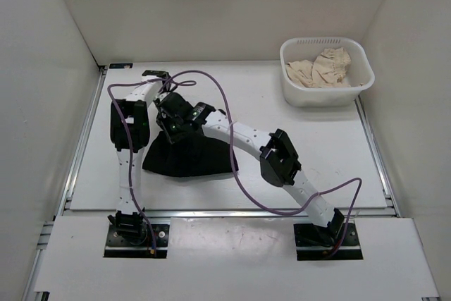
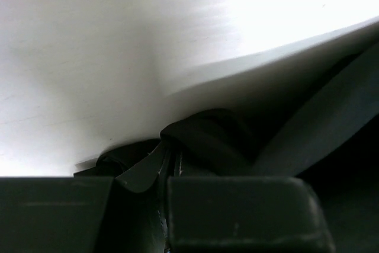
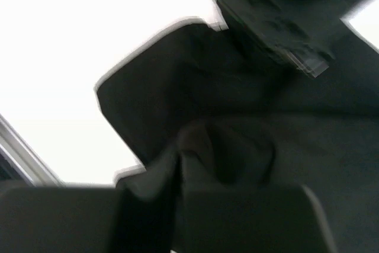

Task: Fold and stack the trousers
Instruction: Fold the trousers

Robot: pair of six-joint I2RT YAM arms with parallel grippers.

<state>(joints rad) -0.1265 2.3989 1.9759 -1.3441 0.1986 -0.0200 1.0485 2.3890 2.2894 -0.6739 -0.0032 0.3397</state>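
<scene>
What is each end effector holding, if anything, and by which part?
The left end effector and right end effector each pinch the trousers by a bunched fold at their far edge.

Even overhead light up top; wrist views glare white, the right one blurred.

White tubular links, black joint housings on left arm (image 1: pixel 127 174) and right arm (image 1: pixel 243 134); purple cables (image 1: pixel 189 72); black base mounts (image 1: pixel 134 234).
</scene>
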